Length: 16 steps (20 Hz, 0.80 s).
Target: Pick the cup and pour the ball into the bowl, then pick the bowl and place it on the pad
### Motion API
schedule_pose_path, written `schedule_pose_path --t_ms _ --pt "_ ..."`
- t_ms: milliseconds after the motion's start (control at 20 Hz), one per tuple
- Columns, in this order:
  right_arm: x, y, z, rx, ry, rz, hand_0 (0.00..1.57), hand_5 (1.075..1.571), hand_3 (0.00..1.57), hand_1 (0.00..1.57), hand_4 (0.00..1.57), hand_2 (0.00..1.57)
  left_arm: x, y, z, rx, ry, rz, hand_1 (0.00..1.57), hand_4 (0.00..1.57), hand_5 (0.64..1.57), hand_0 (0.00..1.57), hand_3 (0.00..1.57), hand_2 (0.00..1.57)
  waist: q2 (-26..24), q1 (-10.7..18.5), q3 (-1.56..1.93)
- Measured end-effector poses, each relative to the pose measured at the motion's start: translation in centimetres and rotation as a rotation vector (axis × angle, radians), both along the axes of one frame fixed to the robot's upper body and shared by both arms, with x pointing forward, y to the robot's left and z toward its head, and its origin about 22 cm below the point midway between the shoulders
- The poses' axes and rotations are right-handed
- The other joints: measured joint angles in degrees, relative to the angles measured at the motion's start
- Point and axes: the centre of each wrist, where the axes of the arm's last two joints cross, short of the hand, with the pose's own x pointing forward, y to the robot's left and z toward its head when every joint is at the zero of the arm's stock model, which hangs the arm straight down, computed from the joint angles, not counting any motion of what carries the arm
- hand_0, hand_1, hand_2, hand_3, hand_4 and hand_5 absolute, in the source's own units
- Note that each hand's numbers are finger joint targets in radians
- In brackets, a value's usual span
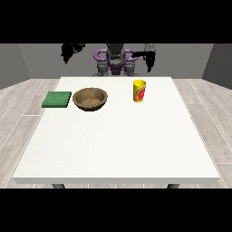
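1. Cup (139, 91): yellow with a red mark, upright on the white table (113, 145), upper right of centre in the frame. Long axis vertical, mouth up. No ball visible from this angle; it may sit inside.
2. Bowl (90, 98): brown, upright, upper left of centre, well apart from the cup.
3. Pad (57, 99): green, flat, just left of the bowl, near the table's left edge.
4. Hand at the view's right (150, 61): raised near the top of the frame, above and behind the table's far edge, touching nothing. Whether its fingers are spread or curled I cannot tell.
5. Hand at the view's left (69, 52): raised at upper left, clear of everything. Finger state also unreadable.
6. Key relation: the cup lies below and slightly left of the right-side hand in the frame, while the other hand is well apart from it, past the bowl. Judgement: the right-side hand is the nearer one for the pick, coming down and forward to the cup's side.
7. Nothing of the task looks started.
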Motion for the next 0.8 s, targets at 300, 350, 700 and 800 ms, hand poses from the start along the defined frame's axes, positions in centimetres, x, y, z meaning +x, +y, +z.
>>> schedule_pose_path --t_ms 300,350,700,800 --pt "0.6 -2.1 0.1 -0.007 -0.023 0.009 0.0 1.56 0.0 0.0 0.67 0.0 1.3 2.0 -4.6 0.027 0.02 0.003 0.0 0.04 1.457 0.0 0.0 0.0 2.0 -1.1 -0.02" --pt "0.7 -2.5 -0.1 -0.004 -0.017 0.013 0.0 1.559 0.0 0.0 0.67 0.0 1.6 2.0 -5.2 0.029 0.034 0.005 0.0 0.0 1.451 0.0 0.0 0.0 1.6 -1.3 -0.02" --pt "1.0 -4.2 -1.6 -0.005 0.01 0.008 0.0 1.562 0.0 0.0 0.67 0.0 3.2 3.1 -9.1 0.041 0.076 0.0 0.0 0.17 1.422 0.0 0.0 0.0 0.7 -1.9 -0.01" --pt "1.2 -5.1 -2.1 -0.004 0.016 0.0 0.0 1.563 0.0 0.0 0.68 0.0 3.5 2.8 -9.9 0.04 0.087 -0.002 0.0 0.2 1.42 0.0 0.0 0.0 0.5 -1.9 -0.02"
